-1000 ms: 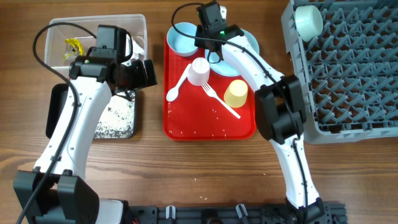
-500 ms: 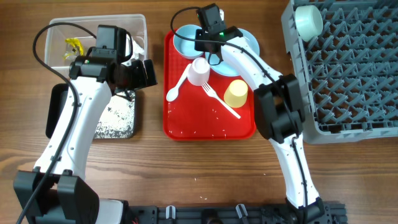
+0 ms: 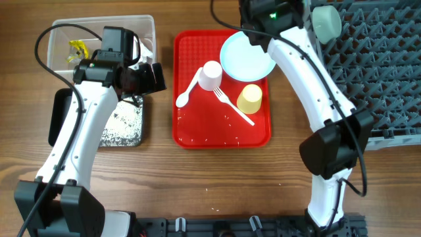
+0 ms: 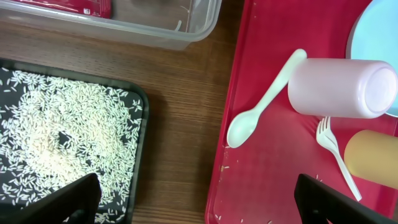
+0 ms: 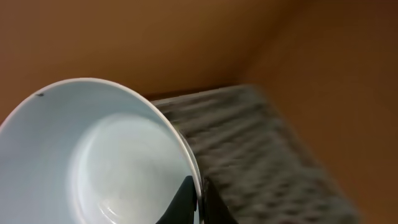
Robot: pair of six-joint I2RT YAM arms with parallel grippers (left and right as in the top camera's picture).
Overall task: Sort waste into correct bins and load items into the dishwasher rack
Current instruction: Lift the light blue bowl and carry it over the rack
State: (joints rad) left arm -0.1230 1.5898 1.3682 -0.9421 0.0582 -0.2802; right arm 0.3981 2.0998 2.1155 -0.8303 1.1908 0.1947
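Right arm stretched forward, right end effector clamped on light-blue bowl (blurred), left end effector spread apart

No legible text anywhere; yellow wrapper print possibly too small.

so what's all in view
red tray: 1, red, centre
plate: 1, light blue, on red tray
pink cup: 1, pink, upside down on red tray
yellow cup: 1, yellow, on red tray
spoon: 1, white, on red tray
fork: 1, white, on red tray
clear tub: 1, clear, far left
yellow wrapper: 1, yellow, in tub
red wrapper: 1, red, in tub
black tray: 1, black, near left
grains: many, white, in black tray
rack: 1, grey, right
racked bowl: 1, pale, in rack
held bowl: 1, light blue, gripped by rim
left tool: 1, black, open, by red tray
right tool: 1, black, shut on held bowl
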